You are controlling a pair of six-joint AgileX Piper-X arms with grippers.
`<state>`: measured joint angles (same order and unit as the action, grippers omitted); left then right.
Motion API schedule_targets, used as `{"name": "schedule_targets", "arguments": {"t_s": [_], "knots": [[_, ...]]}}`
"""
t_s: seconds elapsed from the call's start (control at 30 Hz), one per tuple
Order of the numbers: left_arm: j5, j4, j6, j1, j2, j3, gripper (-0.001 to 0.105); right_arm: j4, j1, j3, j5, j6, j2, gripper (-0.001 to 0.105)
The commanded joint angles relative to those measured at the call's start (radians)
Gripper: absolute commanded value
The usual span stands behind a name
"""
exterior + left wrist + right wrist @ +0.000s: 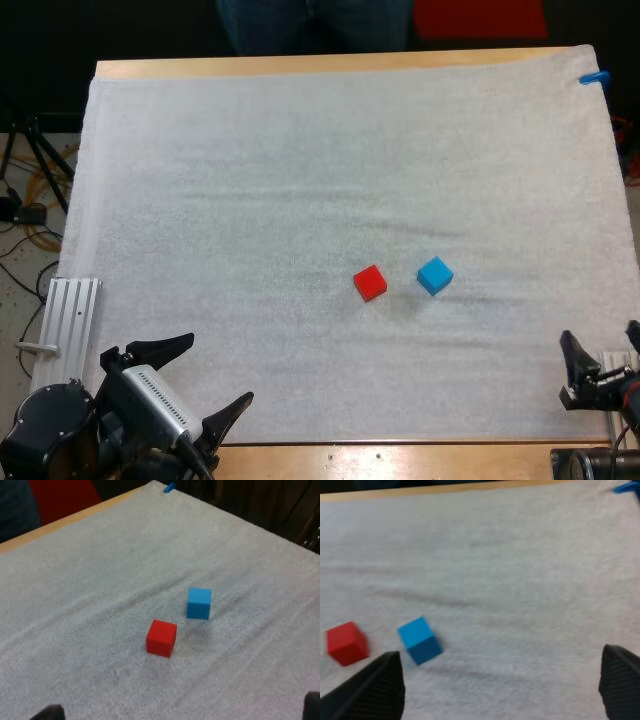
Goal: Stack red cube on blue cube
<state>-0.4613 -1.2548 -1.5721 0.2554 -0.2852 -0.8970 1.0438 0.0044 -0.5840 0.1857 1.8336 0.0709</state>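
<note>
A red cube [370, 283] and a blue cube [434, 275] lie side by side on the white mat [300, 180], a small gap between them, right of centre. My left gripper [205, 385] rests at the mat's near left corner, open and holding nothing, far from both cubes. My right gripper [600, 352] sits at the near right edge, open too. From the left wrist the red cube [161, 638] is the nearer one, with the blue cube [199, 603] behind it. In the right wrist view the blue cube [420, 640] and red cube [346, 642] lie ahead of one finger [375, 690].
A person's legs [310, 25] stand beyond the table's far edge. A ribbed metal rail [70, 320] lies off the mat's left side, near my left arm. Bare mat stretches all around the cubes.
</note>
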Motion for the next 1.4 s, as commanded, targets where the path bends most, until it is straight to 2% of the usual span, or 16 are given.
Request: {"name": "schedule_targets", "arguments": {"t_s": [0.0,0.27,0.43,0.57,0.63,0.8,0.87,0.97,1.17,1.37], "knots": [[-0.015,-0.002,0.005,0.004,-0.001,-0.006,0.087,0.006,0.0,-0.026,0.053,0.002,0.037,0.077],[-0.015,-0.002,0.005,0.004,-0.001,-0.006,0.087,0.011,0.0,-0.256,0.281,0.032,0.337,0.077],[-0.015,-0.002,0.007,0.004,-0.001,-0.006,0.087,0.014,0.008,-0.343,0.386,0.055,0.479,0.077],[-0.015,-0.002,0.007,0.004,-0.001,-0.006,0.087,0.014,0.107,-0.381,0.41,0.055,0.576,0.077],[-0.015,-0.002,0.007,0.004,-0.001,-0.006,0.087,0.007,0.175,-0.39,0.38,0.043,0.605,0.077],[-0.015,-0.002,0.007,0.004,-0.001,-0.006,0.087,-0.052,0.378,-0.397,0.23,-0.01,0.702,0.077],[-0.015,-0.002,0.007,0.004,-0.001,-0.006,0.087,-0.092,0.493,-0.397,0.119,-0.037,0.758,0.077],[-0.015,-0.002,0.007,0.004,-0.001,-0.006,0.087,-0.131,0.603,-0.397,0.012,-0.063,0.831,0.077],[-0.015,-0.002,0.007,0.004,-0.001,-0.006,0.087,-0.162,0.734,-0.421,-0.15,-0.103,1.037,0.077],[-0.015,-0.002,0.007,0.004,-0.001,-0.006,0.087,-0.177,0.757,-0.502,-0.205,-0.103,1.231,0.077]]}}
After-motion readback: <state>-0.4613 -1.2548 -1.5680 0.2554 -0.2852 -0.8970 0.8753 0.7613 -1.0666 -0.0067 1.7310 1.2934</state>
